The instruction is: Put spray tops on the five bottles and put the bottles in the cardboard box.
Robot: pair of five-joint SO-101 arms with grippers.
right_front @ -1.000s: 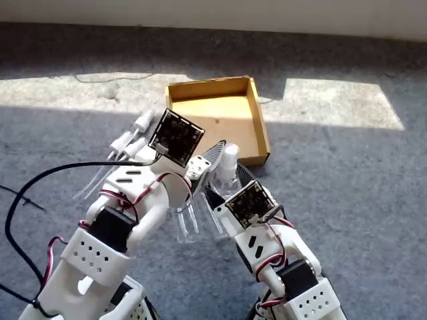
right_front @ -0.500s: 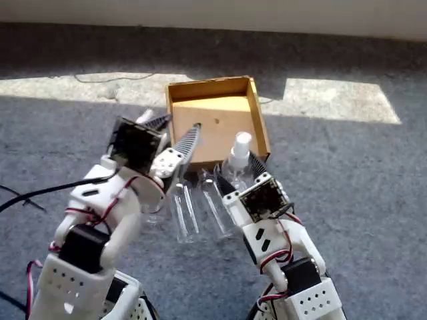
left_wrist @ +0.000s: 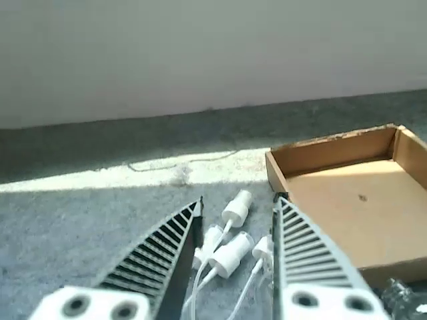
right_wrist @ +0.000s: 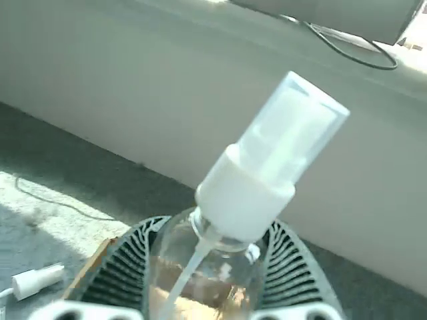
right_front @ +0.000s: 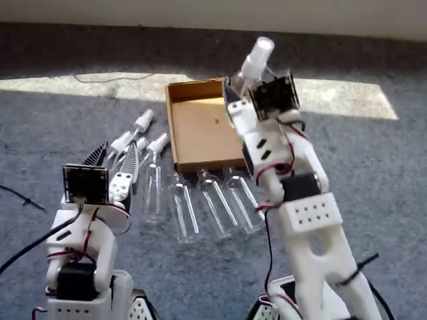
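My right gripper point(right_front: 243, 83) is raised over the far right side of the cardboard box point(right_front: 200, 127) and is shut on a clear bottle point(right_wrist: 200, 273). That bottle carries a white spray top point(right_front: 257, 55) with a clear cap point(right_wrist: 293, 127) and tilts up and away. Several clear bottles without tops point(right_front: 183, 210) lie side by side on the carpet in front of the box. Loose spray tops point(right_front: 142, 123) lie left of the box. My left gripper point(right_front: 119, 151) stands open low at the left, just short of those spray tops point(left_wrist: 230, 252), with nothing between its fingers.
The grey carpet point(right_front: 360, 180) is bare to the right of the box. The box point(left_wrist: 347, 193) holds nothing, and a wall runs along the far edge. A black cable point(right_front: 20, 200) trails at the left near my left arm's base.
My right arm has lifted the capped bottle from the carpet up over the box. My left gripper has let go of the top and drawn back left toward the loose spray tops.
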